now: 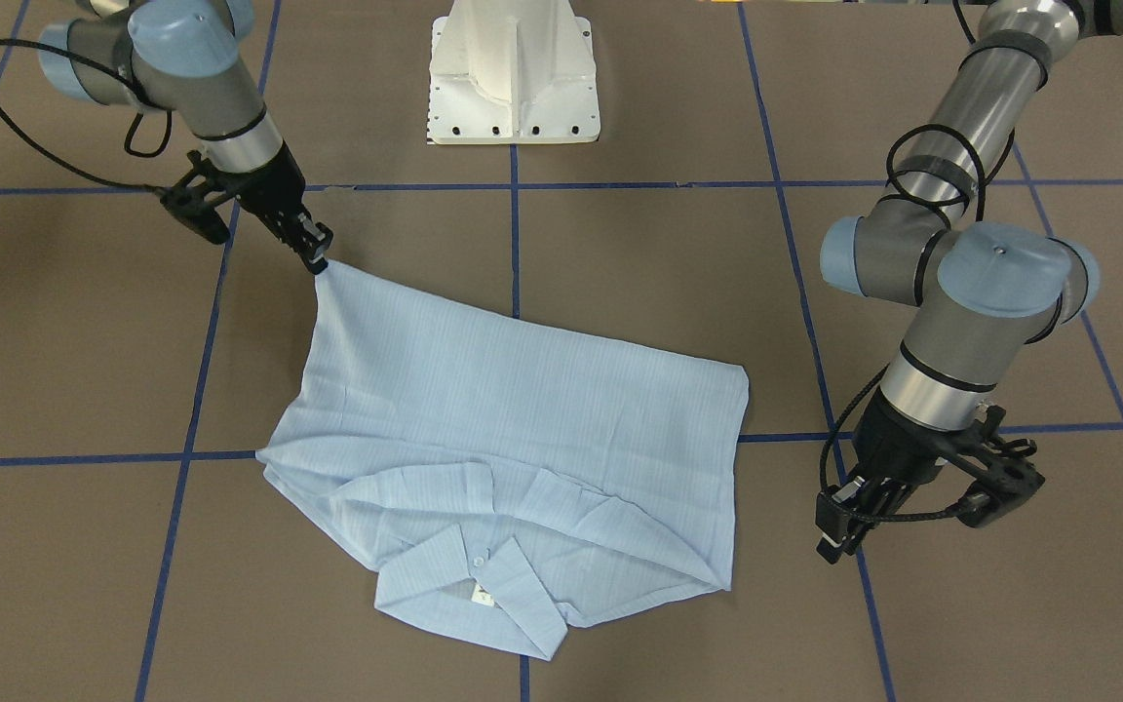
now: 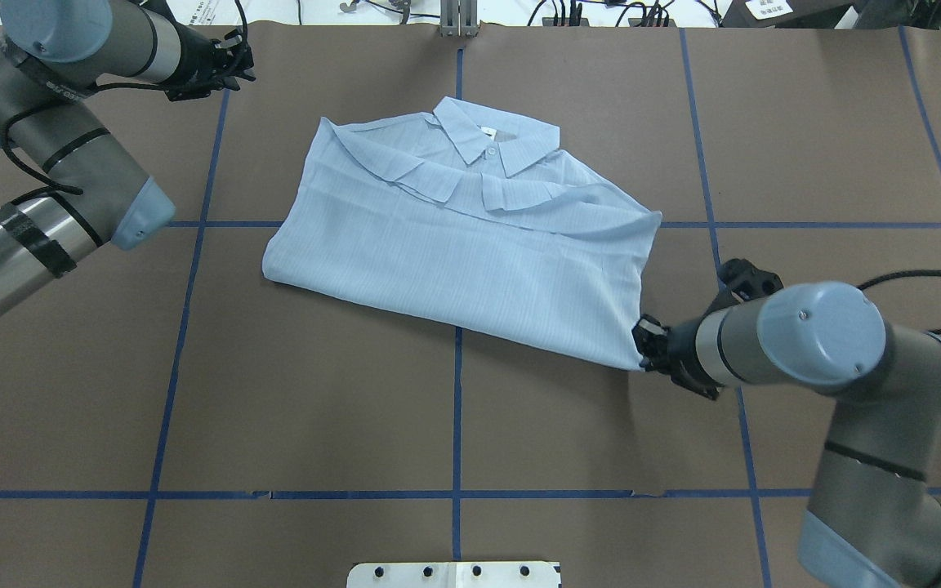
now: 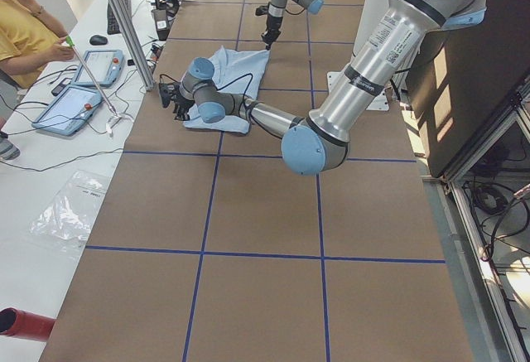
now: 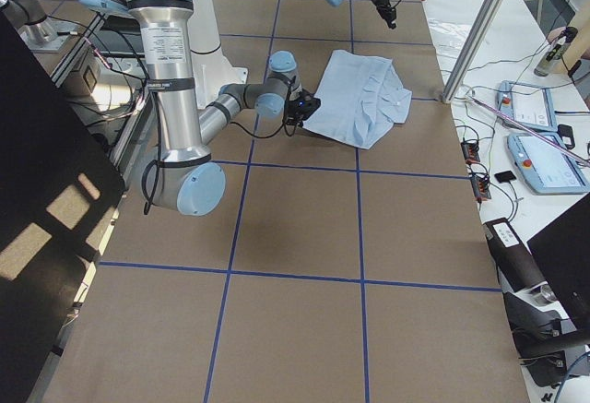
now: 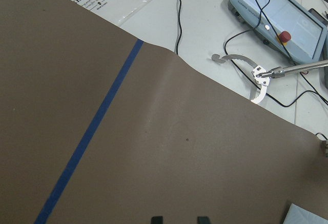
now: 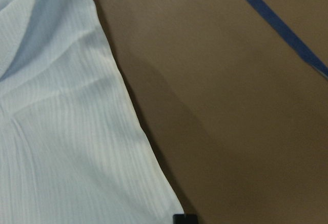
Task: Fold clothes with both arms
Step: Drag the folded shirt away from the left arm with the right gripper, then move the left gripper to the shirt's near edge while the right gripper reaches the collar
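Wide tabletop (image 2: 315, 408) around central shirt (image 2: 454, 237)

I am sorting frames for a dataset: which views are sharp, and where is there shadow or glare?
Front-facing view: sharp, evenly lit; the shirt shows its fine stripes. Right wrist view: soft focus, with a dark shadow on the table beside the shirt's edge. Exterior right view: bright sun patches on the dark panel at the left edge.

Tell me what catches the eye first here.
A light-blue shirt lies partly folded on the table, collar toward the operators' side. The right gripper pinches its corner nearest the robot, the cloth drawn to a point there. The left gripper hangs open and empty off the shirt's other side.
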